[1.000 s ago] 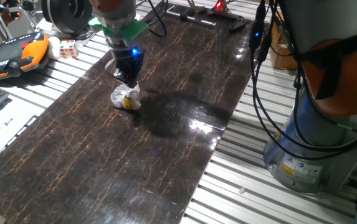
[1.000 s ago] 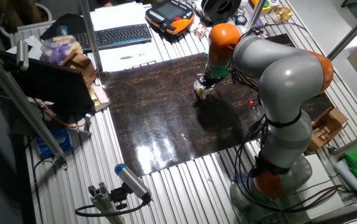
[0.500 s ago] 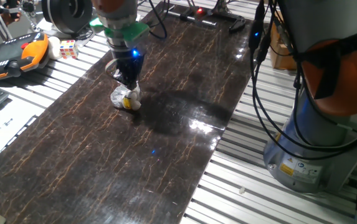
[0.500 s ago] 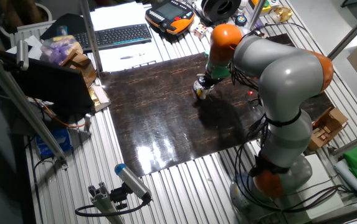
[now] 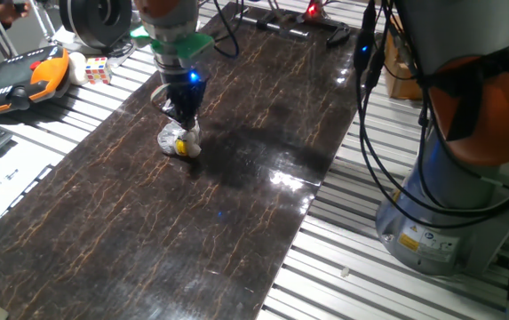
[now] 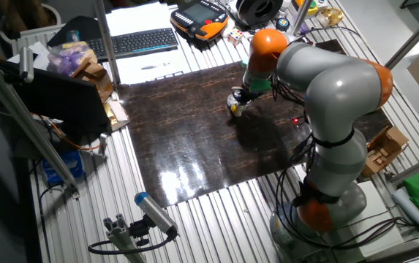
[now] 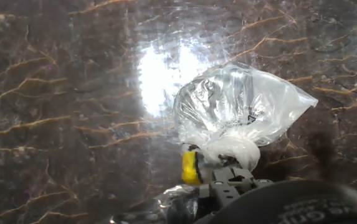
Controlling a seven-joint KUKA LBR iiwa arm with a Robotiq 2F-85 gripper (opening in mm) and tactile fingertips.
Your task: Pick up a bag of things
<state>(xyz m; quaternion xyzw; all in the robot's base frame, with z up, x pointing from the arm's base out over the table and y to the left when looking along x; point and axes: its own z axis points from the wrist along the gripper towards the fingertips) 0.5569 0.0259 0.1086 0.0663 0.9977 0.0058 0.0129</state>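
The bag of things (image 5: 180, 142) is a small crumpled clear plastic bag with a yellow item inside, lying on the dark marbled mat (image 5: 236, 213). My gripper (image 5: 184, 122) comes straight down onto its top, and its fingers are closed on the gathered plastic. From the other fixed view the bag (image 6: 235, 103) sits just below the gripper (image 6: 240, 94), at the mat's far side. In the hand view the bag (image 7: 234, 109) puffs out ahead of the gripper (image 7: 228, 179), with its neck bunched at the fingers and the yellow item beside them.
A multicoloured puzzle cube (image 5: 98, 69) and an orange teach pendant (image 5: 23, 80) lie off the mat at the far left. A keyboard (image 6: 140, 42) lies beyond the mat. The arm's base (image 5: 441, 222) stands to the right, with cables hanging beside it.
Almost nothing differs: the arm's wrist has shifted very slightly, and the bag stays in the same spot under the gripper.
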